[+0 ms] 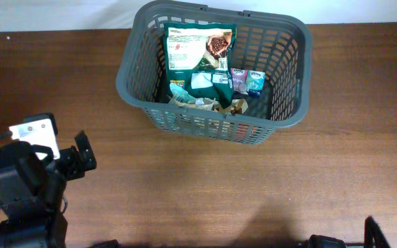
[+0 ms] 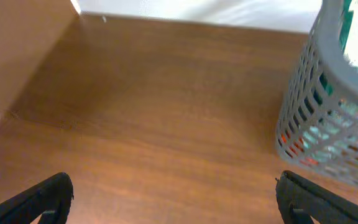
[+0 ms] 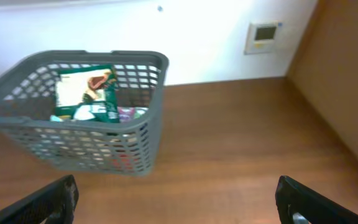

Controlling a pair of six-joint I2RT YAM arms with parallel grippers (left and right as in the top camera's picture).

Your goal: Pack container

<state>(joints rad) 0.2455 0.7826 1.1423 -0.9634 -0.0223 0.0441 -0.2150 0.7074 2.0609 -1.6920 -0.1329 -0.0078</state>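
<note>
The dark grey slotted basket (image 1: 288,79) stands at the back middle of the table. Inside it lie a large green and white snack bag (image 1: 198,45), small purple and blue packs (image 1: 248,80) and brown wrappers (image 1: 219,105). The basket also shows in the left wrist view (image 2: 316,112) and the right wrist view (image 3: 148,106). My left gripper (image 1: 81,157) is open and empty at the front left, well away from the basket; its fingers show wide apart in its wrist view (image 2: 176,196). My right gripper (image 3: 176,199) is open and empty; only its tip (image 1: 374,234) shows at the front right edge overhead.
Brown wooden table (image 1: 205,186). A white wall with a small wall panel (image 3: 263,34) lies behind the table. A brown board (image 2: 17,56) stands at the table's left side, another at the right (image 3: 347,74).
</note>
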